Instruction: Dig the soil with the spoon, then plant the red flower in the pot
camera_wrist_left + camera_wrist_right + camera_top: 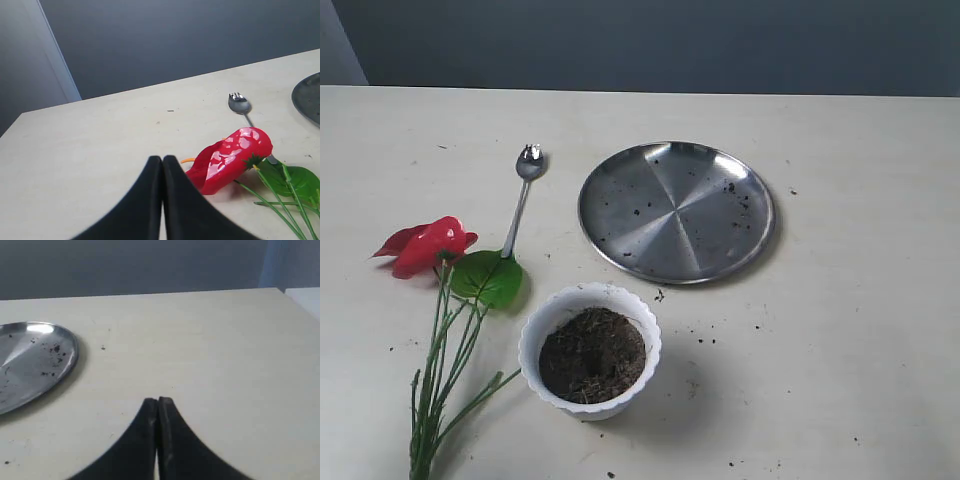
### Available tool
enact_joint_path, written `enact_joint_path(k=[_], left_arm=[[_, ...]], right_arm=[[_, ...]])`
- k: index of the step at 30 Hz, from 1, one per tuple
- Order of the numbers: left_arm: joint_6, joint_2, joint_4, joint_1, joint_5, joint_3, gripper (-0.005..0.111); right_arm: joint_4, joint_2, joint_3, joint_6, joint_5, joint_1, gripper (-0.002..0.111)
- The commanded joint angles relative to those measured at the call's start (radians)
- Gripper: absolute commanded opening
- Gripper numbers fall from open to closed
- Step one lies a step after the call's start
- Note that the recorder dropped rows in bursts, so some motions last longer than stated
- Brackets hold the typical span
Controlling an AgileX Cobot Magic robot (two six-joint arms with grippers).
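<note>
We lose the artificial red flower's thin green stems [428,420] past the exterior view's near edge, and its green leaf [488,277] covers the slim silver spoon's handle end [510,240]. The round steel plate [30,362] is cropped in both wrist views. Neither arm shows in the exterior view.

- Looks like a staged test bench, a lab-type setup rather than a home: a bare cream worktop [840,380] against a plain dark grey wall [650,40].
- The props are few: a steel plate [676,211], a white pot [590,350], an artificial red flower [425,246] and a spoon [523,195].
- Soil crumbs dot the worktop.
- Nothing else furnishes the place.
</note>
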State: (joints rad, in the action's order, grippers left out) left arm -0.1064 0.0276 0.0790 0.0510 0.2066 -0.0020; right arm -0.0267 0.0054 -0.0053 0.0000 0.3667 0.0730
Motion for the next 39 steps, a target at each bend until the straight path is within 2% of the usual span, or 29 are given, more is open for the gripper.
enact_joint_path(k=[1,5,9,12,15,18,23,29,32,34,39], left_arm=[[0.005,-0.004,-0.008,0.002,-0.006,0.002,0.000],[0.005,-0.004,-0.008,0.002,-0.006,0.002,0.000],[0.005,-0.004,-0.008,0.002,-0.006,0.002,0.000],[0.005,-0.004,-0.008,0.002,-0.006,0.002,0.000],[0.005,-0.004,-0.008,0.002,-0.006,0.002,0.000],[0.005,-0.004,-0.008,0.002,-0.006,0.002,0.000],[0.005,-0.004,-0.008,0.002,-0.006,0.002,0.000],[0.005,-0.004,-0.008,0.002,-0.006,0.002,0.000],[0.005,-0.004,-0.008,0.002,-0.006,0.002,0.000],[0.005,-0.004,-0.008,0.002,-0.006,0.002,0.000],[0.005,-0.004,-0.008,0.002,-0.006,0.002,0.000]], right_arm=[[0.126,-0.005,0.005,0.000,-0.151,-0.001,-0.001],[0.047,-0.005,0.005,0.000,-0.387,-0.001,-0.001],[-0.214,-0.005,0.005,0.009,-0.528,-0.001,-0.001],[-0.516,-0.005,0.005,0.113,-0.506,-0.001,-0.001],[-0.679,-0.005,0.005,0.128,-0.402,-0.001,-0.001],[-0.667,-0.005,0.005,0.126,-0.380,-0.003,-0.001],[-0.638,-0.005,0.005,0.130,-0.461,-0.003,-0.001],[-0.667,-0.005,-0.004,0.135,-0.312,-0.003,-0.001],[-0.652,-0.005,-0.069,0.066,-0.266,-0.003,-0.001],[-0.652,0.030,-0.140,-0.051,-0.261,-0.003,-0.001],[-0.656,0.299,-0.414,-0.300,-0.174,-0.003,-0.001]])
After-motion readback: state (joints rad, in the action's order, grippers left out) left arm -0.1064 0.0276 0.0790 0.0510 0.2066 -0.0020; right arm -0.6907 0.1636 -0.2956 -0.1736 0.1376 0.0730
